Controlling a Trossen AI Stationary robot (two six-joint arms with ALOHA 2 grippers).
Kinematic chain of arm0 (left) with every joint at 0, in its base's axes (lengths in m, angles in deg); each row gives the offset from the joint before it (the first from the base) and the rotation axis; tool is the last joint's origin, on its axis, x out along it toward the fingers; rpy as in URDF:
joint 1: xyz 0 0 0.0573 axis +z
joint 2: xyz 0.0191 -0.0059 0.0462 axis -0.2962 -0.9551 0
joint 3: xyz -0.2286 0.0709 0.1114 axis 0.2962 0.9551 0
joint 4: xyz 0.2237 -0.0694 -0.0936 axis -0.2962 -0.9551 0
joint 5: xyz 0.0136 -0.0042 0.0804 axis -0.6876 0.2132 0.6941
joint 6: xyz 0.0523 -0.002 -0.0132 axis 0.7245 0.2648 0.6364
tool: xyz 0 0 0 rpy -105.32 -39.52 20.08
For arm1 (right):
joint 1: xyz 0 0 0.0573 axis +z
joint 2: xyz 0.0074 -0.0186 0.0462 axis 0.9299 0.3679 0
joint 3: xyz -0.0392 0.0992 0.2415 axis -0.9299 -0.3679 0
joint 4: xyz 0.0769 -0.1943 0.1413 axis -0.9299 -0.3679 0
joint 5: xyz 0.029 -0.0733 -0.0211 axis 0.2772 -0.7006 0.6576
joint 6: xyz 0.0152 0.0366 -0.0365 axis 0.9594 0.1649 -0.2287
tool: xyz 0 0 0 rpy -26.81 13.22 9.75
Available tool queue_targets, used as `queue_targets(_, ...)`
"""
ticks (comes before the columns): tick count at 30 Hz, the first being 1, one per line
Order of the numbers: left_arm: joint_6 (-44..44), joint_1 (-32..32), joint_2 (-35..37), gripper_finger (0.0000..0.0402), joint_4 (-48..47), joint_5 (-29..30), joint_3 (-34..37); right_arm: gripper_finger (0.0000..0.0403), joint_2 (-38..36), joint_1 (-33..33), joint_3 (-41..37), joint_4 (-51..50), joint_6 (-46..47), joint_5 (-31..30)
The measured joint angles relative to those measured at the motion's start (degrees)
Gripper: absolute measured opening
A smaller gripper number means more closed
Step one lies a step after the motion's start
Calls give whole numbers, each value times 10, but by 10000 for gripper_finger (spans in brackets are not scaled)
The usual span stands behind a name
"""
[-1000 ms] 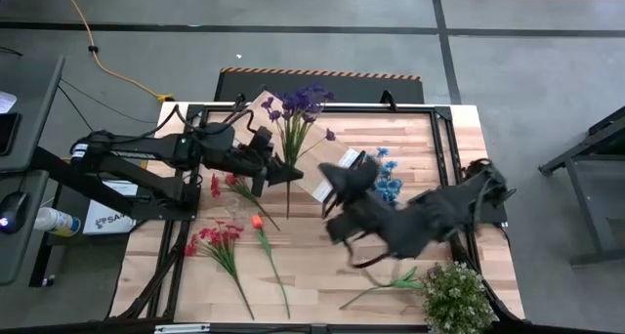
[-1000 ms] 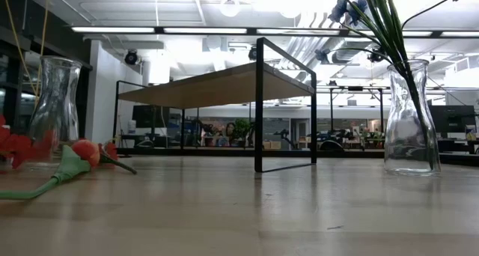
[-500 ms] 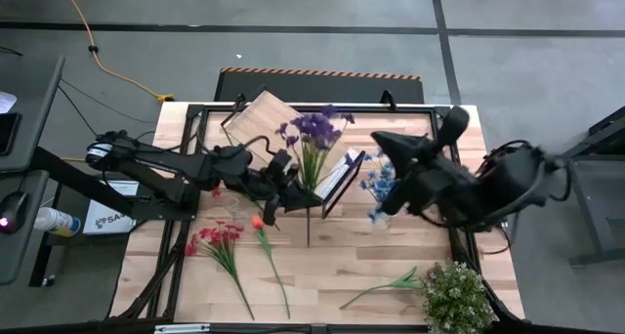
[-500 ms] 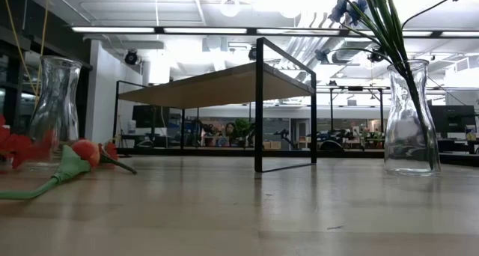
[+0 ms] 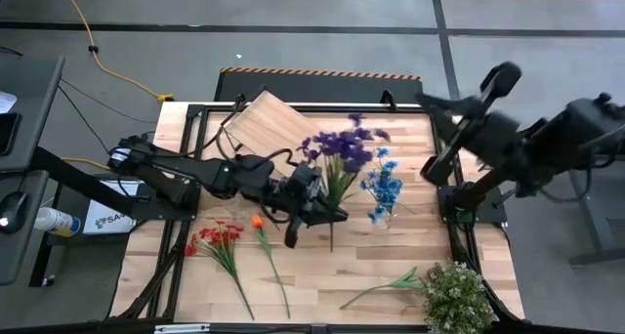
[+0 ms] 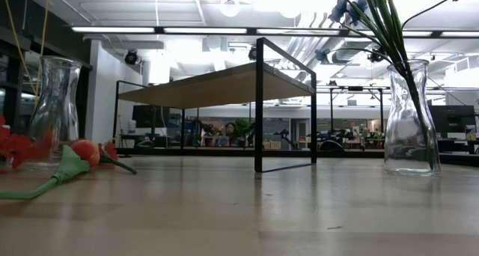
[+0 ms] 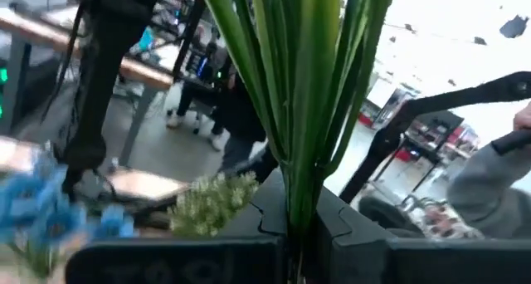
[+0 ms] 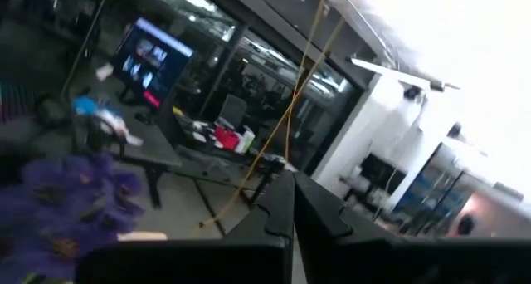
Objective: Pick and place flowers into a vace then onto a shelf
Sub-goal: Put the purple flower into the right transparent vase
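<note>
My left gripper reaches over the table's middle and is shut on a bunch of purple flowers, whose green stems fill the left wrist view. Blue flowers stand in a glass vase. A second, empty glass vase stands at the left in the low view. The red sprays and the orange tulip lie flat on the table. The wooden shelf stands on its black frame legs toward the far side. My right gripper is raised over the far right edge, shut and holding nothing. My left gripper pinches the bunched green stems of the purple flowers between its two fingers, partway along them. The blooms rise past the fingers toward the far right, and the stem ends stick out on the near side. The low view shows no part of the bunch on the table.
A bushy green plant stands at the near right corner, with a single long-stemmed flower lying beside it. A black frame rail runs along the right side. Bare table lies in front of the blue-flower vase. A person's sleeve shows beyond the table.
My left gripper has carried the purple bunch toward the table's right and a little nearer, close to the blue flowers. My right arm has drawn back from high over the table's middle, rising toward the far right edge. The blue flowers have stayed in their vase.
</note>
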Motion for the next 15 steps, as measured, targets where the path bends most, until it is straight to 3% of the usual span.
queue_targets(5, 50, -3, -35, 41, -92, 23, -89, 0, -22, 10, 0, -38, 70, -64)
queue_targets(9, 87, -1, -36, 41, -162, 80, -134, 0, -39, 38, 0, -84, 126, -129)
queue_targets(15, 150, -1, -35, 41, -213, 131, -203, 0, -62, 93, 0, -181, 271, -101)
